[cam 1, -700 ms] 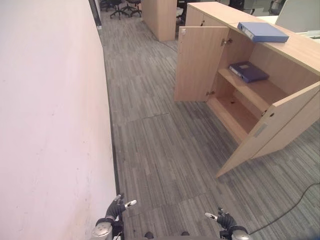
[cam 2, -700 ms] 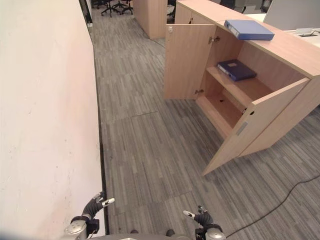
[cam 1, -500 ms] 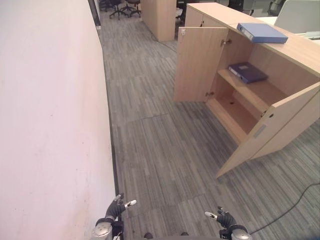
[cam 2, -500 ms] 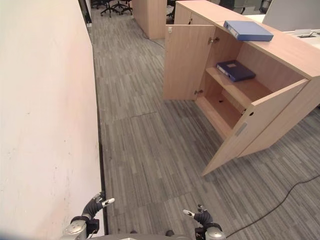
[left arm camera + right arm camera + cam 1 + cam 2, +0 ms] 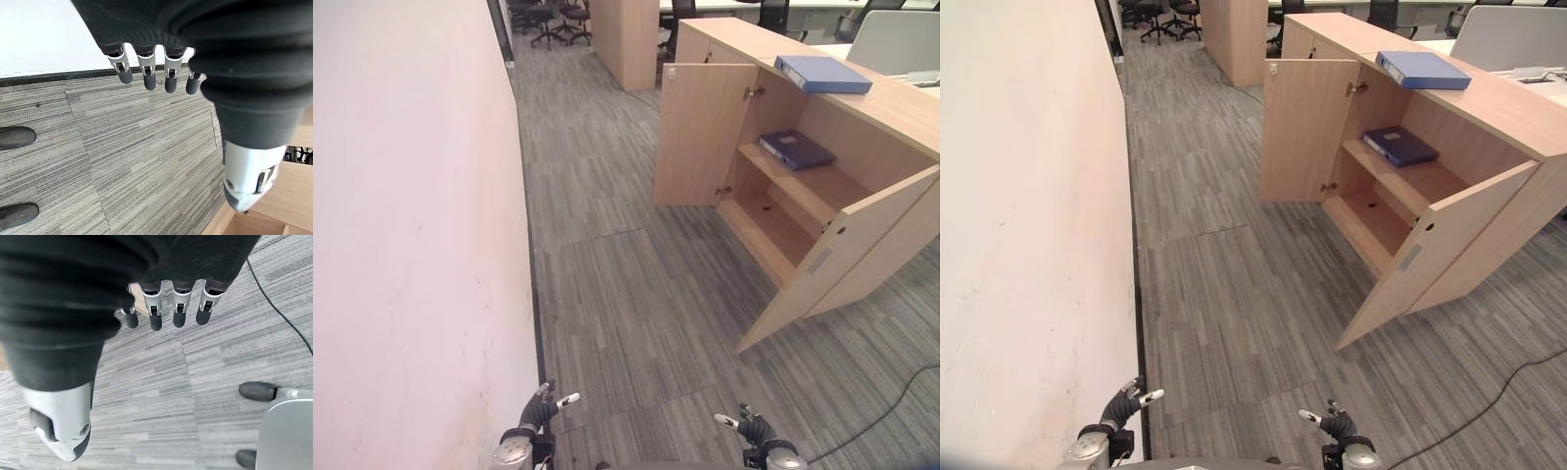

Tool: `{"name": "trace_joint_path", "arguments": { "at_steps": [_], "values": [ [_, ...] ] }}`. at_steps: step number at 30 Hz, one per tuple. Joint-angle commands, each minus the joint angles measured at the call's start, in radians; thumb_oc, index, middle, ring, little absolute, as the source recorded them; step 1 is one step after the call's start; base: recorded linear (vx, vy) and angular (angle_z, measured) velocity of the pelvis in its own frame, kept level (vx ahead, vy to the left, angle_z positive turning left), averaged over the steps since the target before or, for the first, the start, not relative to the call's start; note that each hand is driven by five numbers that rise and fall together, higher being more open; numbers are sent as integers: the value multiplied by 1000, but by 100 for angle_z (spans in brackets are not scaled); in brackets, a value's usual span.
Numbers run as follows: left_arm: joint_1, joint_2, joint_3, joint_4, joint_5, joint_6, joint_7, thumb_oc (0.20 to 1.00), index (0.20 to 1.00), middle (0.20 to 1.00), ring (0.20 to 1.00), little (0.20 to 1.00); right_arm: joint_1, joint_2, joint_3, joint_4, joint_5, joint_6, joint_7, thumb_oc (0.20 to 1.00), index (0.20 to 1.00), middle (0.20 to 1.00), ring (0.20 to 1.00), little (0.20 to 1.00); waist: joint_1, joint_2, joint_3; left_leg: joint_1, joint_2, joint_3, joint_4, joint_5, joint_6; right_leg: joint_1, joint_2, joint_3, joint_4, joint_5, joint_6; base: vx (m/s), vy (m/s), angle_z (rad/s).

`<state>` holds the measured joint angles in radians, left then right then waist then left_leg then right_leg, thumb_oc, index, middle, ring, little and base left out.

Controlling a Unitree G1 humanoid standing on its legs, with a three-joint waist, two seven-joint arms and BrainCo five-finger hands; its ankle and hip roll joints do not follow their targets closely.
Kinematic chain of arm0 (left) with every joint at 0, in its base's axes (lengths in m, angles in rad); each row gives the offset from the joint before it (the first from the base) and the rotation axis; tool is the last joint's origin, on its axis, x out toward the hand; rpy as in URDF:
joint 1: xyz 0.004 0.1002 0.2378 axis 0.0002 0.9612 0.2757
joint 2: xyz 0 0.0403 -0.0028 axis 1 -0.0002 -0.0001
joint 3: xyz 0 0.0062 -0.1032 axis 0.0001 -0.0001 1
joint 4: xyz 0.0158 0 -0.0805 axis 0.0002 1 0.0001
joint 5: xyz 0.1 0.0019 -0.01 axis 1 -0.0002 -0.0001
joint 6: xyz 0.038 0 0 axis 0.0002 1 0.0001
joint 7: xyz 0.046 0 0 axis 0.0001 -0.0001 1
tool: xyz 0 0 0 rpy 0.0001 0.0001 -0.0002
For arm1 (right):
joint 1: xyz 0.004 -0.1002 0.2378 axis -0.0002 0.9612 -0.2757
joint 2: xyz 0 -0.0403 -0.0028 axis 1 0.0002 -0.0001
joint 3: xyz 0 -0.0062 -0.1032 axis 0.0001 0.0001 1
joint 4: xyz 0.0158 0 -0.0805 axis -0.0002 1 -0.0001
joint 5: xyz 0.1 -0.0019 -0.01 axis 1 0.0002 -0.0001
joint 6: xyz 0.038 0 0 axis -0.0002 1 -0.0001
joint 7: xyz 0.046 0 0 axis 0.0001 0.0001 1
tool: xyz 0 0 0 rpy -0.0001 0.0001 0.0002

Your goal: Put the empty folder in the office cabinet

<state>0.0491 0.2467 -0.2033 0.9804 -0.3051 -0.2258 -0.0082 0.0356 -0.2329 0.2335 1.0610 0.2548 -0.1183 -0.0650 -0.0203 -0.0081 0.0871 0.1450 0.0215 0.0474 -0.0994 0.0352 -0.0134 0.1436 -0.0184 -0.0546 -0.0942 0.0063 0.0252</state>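
Approach stage, judging by the gap between both hands and the cabinet (image 5: 803,196). Left hand (image 5: 540,409) low, fingers (image 5: 146,73) relaxed and straight, holding nothing; right hand (image 5: 751,428) likewise loose and empty, fingers (image 5: 178,313) hanging over bare carpet (image 5: 626,294).

Light blue folder (image 5: 822,73) flat on the cabinet top, far ahead of the right hand and off to its outer side, well out of reach. Dark blue folder (image 5: 796,150) already lying on the upper shelf (image 5: 813,186) inside, also well ahead. Which of the two counts as the empty one: cannot tell; the one on top looks the likelier candidate, being outside the cabinet.

Both doors swung wide: near door (image 5: 842,264) jutting toward the right hand's side, far door (image 5: 700,132) beyond it. To do this well: turn rightward, walk in between the open doors without clipping the near one, stop squarely before the opening, keep both hands loose and raised only once close. Then reach up to the top, take the folder by its spine or edge, lower it level onto a shelf beside or below the dark one.
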Motion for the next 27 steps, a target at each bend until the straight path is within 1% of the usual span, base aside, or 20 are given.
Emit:
{"name": "trace_joint_path", "arguments": {
  "at_steps": [1, 13, 15, 16, 17, 18, 19, 20, 21, 22, 23, 24, 25, 26, 27],
  "values": [
    [-77, 15, 2, 32, 21, -26, 11, 1000, 1000, 1000, 1000, 1000, -51, -8, 5, 7, 12, -20, -1, 1000, 1000, 1000, 1000, 1000, -5, -24, 30, 44, 45, -45, 12, -93, -41, 39, -108, -17, 24, -40, 113, 10, -31, 3],
    [-76, 16, 3, 26, 11, -25, 9, 1000, 1000, 1000, 1000, 1000, -50, -14, -6, 11, 21, -18, -1, 1000, 1000, 1000, 1000, 1000, -7, -22, 35, 40, 55, -54, 14, -91, -47, 36, -98, -19, 31, -48, 107, 7, -16, 1],
    [-86, 18, -1, 26, 3, -25, 9, 1000, 1000, 1000, 1000, 1000, -52, -18, -13, 19, 27, -17, 0, 1000, 1000, 1000, 1000, 1000, -12, -21, 43, 26, 65, -55, 30, -93, -54, 18, -92, -11, 53, -58, 102, 46, -98, 6],
    [-87, 19, -2, 29, 3, -24, 9, 1000, 1000, 1000, 1000, 1000, -52, -19, -13, 23, 28, -16, 1, 1000, 1000, 1000, 1000, 1000, -14, -20, 46, 32, 70, -54, 35, -105, -55, 22, -88, -7, 60, -73, 100, 14, -63, 9],
    [-88, 19, -1, 28, 3, -24, 9, 1000, 1000, 1000, 1000, 1000, -53, -18, -13, 23, 28, -16, 1, 1000, 1000, 1000, 1000, 1000, -13, -21, 46, 22, 69, -54, 39, -96, -55, 13, -89, -6, 63, -64, 99, 49, -35, 7],
    [-88, 20, -1, 27, 0, -24, 9, 1000, 1000, 1000, 1000, 1000, -53, -19, -14, 21, 29, -17, 2, 1000, 1000, 1000, 1000, 1000, -14, -19, 49, 24, 75, -55, 50, -109, -56, 15, -86, -4, 72, -79, 97, 8, -37, 5],
    [-89, 21, 1, 31, -1, -24, 7, 1000, 1000, 1000, 1000, 1000, -51, -20, -15, 14, 31, -17, 4, 1000, 1000, 1000, 1000, 1000, -16, -20, 52, 13, 77, -54, 72, -115, -58, 8, -84, 0, 85, -84, 92, 46, -96, 4],
    [-93, 25, 3, 30, -10, -25, 9, 1000, 1000, 1000, 1000, 1000, -52, -25, -14, 10, 31, -20, 5, 1000, 1000, 1000, 1000, 1000, -18, -24, 64, -23, 80, -54, 147, -131, -68, -3, -79, 6, 108, -97, 79, 5, -84, 4],
    [-93, 25, 3, 31, -10, -25, 9, 1000, 1000, 1000, 1000, 1000, -52, -25, -15, 10, 31, -20, 5, 1000, 1000, 1000, 1000, 1000, -18, -24, 64, -27, 80, -55, 152, -133, -68, -5, -79, 6, 110, -98, 79, 9, -81, 6],
    [-94, 25, 6, 31, -16, -26, 10, 1000, 1000, 1000, 1000, 1000, -53, -25, -13, 12, 32, -20, 4, 1000, 1000, 1000, 1000, 1000, -17, -26, 68, -45, 80, -53, 191, -137, -75, -5, -75, 10, 116, -104, 72, 34, -90, 5],
    [-91, 26, 15, 33, -28, -25, 8, 1000, 1000, 1000, 1000, 1000, -51, -32, -14, 6, 34, -24, 5, 1000, 1000, 1000, 1000, 1000, -13, -29, 82, -89, 80, -56, 303, -116, -91, 3, -66, 15, 122, -114, 54, 7, -147, 4],
    [-101, 28, 15, 33, -35, -24, 14, 1000, 1000, 1000, 1000, 1000, -52, -38, -17, -1, 39, -27, 0, 1000, 1000, 1000, 1000, 1000, -4, -35, 109, -171, 87, -67, 422, -42, -111, 14, -66, 17, 128, -119, 42, -9, -126, 4],
    [-102, 28, 15, 33, -35, -24, 14, 1000, 1000, 1000, 1000, 1000, -53, -38, -18, -1, 39, -27, 0, 1000, 1000, 1000, 1000, 1000, -8, -33, 107, -182, 89, -73, 435, -46, -113, 11, -64, 13, 129, -119, 41, 49, -107, 12],
    [-105, 25, 24, 40, -45, -23, 16, 1000, 1000, 1000, 1000, 1000, -55, -43, -24, 1, 43, -25, -3, 1000, 1000, 1000, 1000, 1000, -13, -37, 115, -230, 94, -62, 530, -2, -109, 23, -58, 17, 129, -128, 24, 76, -49, 22],
    [-105, 25, 24, 40, -45, -23, 16, 1000, 1000, 1000, 1000, 1000, -55, -43, -24, 1, 43, -25, -3, 1000, 1000, 1000, 1000, 1000, -13, -36, 114, -232, 96, -63, 534, -4, -109, 22, -56, 17, 129, -129, 24, 262, -97, 19]
  ]
}}
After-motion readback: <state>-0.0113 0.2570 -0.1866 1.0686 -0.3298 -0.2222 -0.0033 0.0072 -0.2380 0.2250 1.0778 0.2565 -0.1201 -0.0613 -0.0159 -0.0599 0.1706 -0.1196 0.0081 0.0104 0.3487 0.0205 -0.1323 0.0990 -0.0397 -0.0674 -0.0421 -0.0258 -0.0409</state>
